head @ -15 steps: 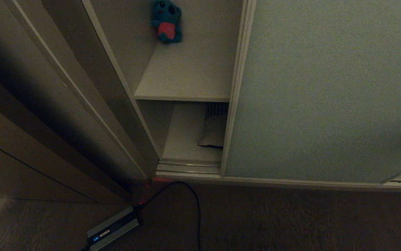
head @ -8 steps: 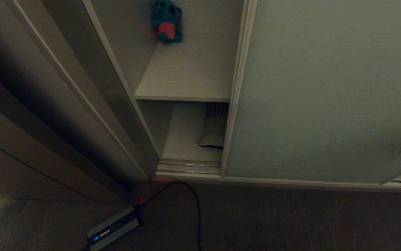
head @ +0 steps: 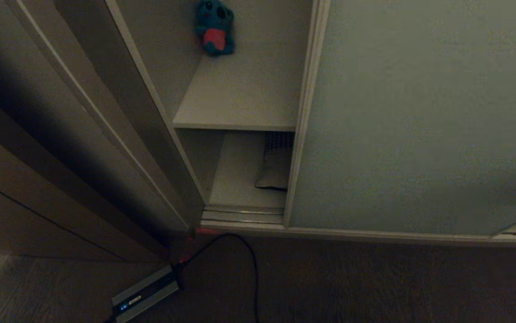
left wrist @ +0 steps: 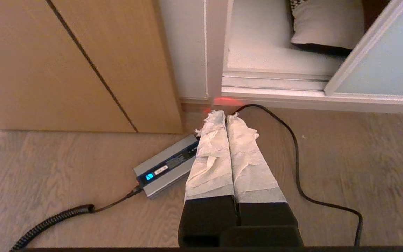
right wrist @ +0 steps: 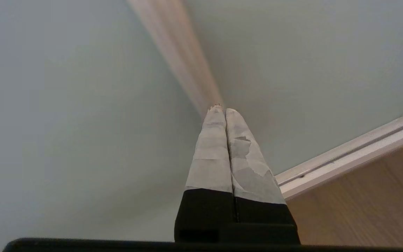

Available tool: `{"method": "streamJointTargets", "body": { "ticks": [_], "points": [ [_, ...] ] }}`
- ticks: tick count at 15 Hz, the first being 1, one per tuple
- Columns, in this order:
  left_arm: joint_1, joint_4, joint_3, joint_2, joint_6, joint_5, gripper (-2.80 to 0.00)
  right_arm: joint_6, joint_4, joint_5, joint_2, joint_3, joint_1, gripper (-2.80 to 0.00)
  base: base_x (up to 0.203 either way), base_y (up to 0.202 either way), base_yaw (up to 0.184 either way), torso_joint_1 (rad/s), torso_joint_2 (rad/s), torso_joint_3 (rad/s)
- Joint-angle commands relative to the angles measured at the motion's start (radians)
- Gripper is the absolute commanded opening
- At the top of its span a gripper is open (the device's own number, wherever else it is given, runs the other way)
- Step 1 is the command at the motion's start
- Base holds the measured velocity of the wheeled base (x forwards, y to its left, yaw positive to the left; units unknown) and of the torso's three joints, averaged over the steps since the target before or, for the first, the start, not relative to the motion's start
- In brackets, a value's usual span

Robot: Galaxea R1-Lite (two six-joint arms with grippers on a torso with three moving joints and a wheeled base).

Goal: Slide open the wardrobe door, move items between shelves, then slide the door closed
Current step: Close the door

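Observation:
The sliding wardrobe door [head: 419, 116], a pale grey-green panel, stands partly open with a gap at its left edge. A teal koala plush [head: 215, 28] sits at the back of the upper shelf [head: 240, 103]. On the lower shelf [head: 240, 175] lies the cushion [head: 278, 168], half hidden behind the door. Neither arm shows in the head view. My right gripper [right wrist: 221, 110] is shut and empty, its tips close to the door panel [right wrist: 64, 105] by a beige frame strip [right wrist: 183, 59]. My left gripper [left wrist: 225, 113] hangs shut and empty above the floor, with the cushion [left wrist: 327, 22] beyond it.
A ribbed floor track [head: 244, 215] runs along the wardrobe's foot. A grey charger box [head: 143, 294] with a black cable [head: 251, 260] lies on the wooden floor in front of the gap. Brown wooden panelling [head: 38, 157] fills the left side.

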Motion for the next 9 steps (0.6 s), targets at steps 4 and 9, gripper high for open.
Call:
{"method": "streamJointTargets", "body": {
  "ticks": [4,9],
  "points": [
    [0.0,0.0,0.0,-0.002,0.0,0.0,-2.8,0.002,-0.004,0.004,0.008,0.0,0.028,-2.8,0.0,0.0,0.0,0.0,0.0,0.0],
    [0.0,0.0,-0.001,-0.002,0.0,0.0,-2.8,0.004,-0.001,0.004,-0.007,0.002,0.047,-2.8,0.0,0.0,0.0,0.0,0.0,0.0]
  ]
}}
